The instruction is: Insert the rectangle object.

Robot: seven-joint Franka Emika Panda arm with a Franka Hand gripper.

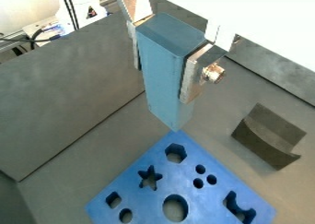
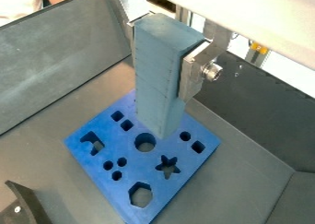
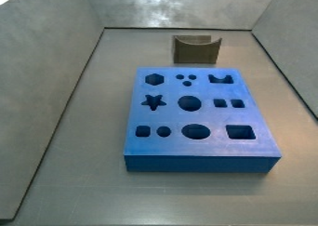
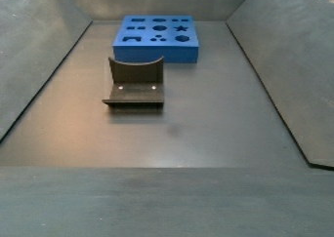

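My gripper (image 1: 164, 66) is shut on the rectangle object (image 1: 167, 76), a pale steel-blue bar held upright between the silver fingers; it shows the same way in both wrist views (image 2: 157, 80), gripper (image 2: 163, 62). The bar hangs well above the blue board with shaped holes (image 1: 179, 183) (image 2: 185, 157). Its lower end appears near the board's edge in one wrist view and over the board's interior in the second wrist view. Both side views show the board (image 3: 187, 118) (image 4: 156, 51) lying flat on the floor. Neither side view shows the gripper or the bar.
The fixture, an olive-brown notched bracket (image 3: 195, 49) (image 4: 135, 83), stands on the floor just off one end of the board; it also shows in both wrist views (image 1: 271, 135) (image 2: 25, 205). Grey sloping walls (image 3: 56, 99) enclose the floor.
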